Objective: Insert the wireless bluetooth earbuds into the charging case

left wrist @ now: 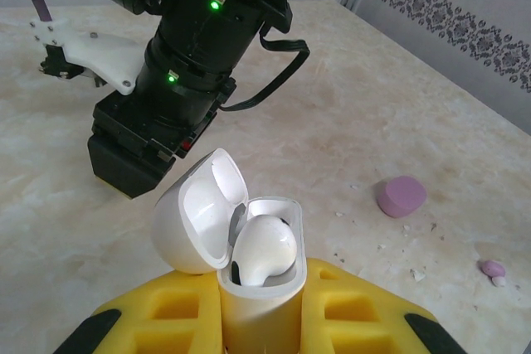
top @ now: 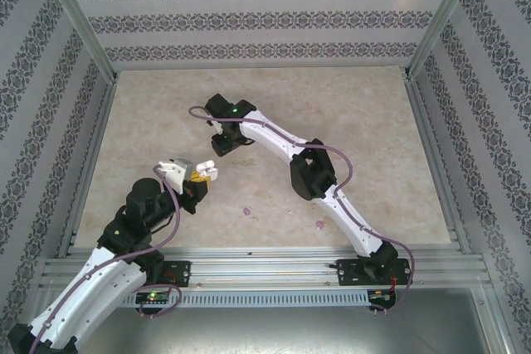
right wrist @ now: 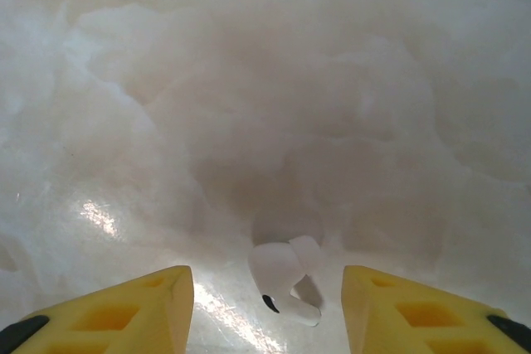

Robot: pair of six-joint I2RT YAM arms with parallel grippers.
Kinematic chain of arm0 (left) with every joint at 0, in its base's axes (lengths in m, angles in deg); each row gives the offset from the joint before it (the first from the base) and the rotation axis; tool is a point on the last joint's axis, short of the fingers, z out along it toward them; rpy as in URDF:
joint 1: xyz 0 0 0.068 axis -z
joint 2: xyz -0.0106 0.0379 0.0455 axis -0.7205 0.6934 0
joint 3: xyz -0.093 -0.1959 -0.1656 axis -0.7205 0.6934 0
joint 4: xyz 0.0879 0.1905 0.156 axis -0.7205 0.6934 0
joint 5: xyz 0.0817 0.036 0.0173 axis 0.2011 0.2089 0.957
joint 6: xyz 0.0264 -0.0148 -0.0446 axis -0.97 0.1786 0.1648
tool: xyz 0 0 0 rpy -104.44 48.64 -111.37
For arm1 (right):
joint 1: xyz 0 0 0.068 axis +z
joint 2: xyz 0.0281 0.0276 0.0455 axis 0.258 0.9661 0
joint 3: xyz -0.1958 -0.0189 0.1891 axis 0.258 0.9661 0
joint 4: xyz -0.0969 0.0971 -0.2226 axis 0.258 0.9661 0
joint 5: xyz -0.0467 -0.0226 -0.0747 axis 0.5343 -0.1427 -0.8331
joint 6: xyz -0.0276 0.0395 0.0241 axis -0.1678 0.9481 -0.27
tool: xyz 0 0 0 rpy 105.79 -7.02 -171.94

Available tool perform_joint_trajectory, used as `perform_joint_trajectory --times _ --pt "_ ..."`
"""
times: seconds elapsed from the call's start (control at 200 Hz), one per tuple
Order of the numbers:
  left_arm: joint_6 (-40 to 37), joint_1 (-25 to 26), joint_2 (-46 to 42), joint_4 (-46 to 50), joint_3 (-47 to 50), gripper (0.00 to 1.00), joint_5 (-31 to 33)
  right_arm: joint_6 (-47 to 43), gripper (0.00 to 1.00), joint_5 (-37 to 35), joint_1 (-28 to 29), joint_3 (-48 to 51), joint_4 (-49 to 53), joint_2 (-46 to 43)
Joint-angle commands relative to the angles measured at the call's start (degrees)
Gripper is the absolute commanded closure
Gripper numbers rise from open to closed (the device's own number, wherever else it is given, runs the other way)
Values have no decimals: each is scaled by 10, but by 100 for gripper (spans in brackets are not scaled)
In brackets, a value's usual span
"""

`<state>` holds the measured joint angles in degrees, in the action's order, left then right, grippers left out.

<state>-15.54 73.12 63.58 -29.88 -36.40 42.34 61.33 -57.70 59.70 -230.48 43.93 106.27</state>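
Observation:
My left gripper is shut on the white charging case, which stands upright between the yellow pads with its lid swung open. One white earbud sits in the case. In the top view that gripper holds the case left of centre. A second white earbud lies on the marble table, and my right gripper is open over it, one yellow finger on each side, not touching. Two lilac lumps lie loose on the table.
The right arm's black wrist hangs just beyond the open case, close to the lid. In the top view the lilac lumps lie near the front edge. Patterned walls and metal rails enclose the table.

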Motion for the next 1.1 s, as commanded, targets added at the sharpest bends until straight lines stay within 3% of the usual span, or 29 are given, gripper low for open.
perform_joint_trajectory --times 0.0,0.375,0.829,1.094 --pt "2 4 5 -21 -4 100 -4 -17 52 -6 -1 -13 2 23" --pt "12 4 0 -23 -5 100 -5 -8 81 4 -4 51 -20 -21" --pt "41 4 65 -112 6 100 -30 209 84 235 -43 590 -274 -320" --pt "45 4 129 -163 -8 100 -54 294 84 307 -58 725 -356 -374"
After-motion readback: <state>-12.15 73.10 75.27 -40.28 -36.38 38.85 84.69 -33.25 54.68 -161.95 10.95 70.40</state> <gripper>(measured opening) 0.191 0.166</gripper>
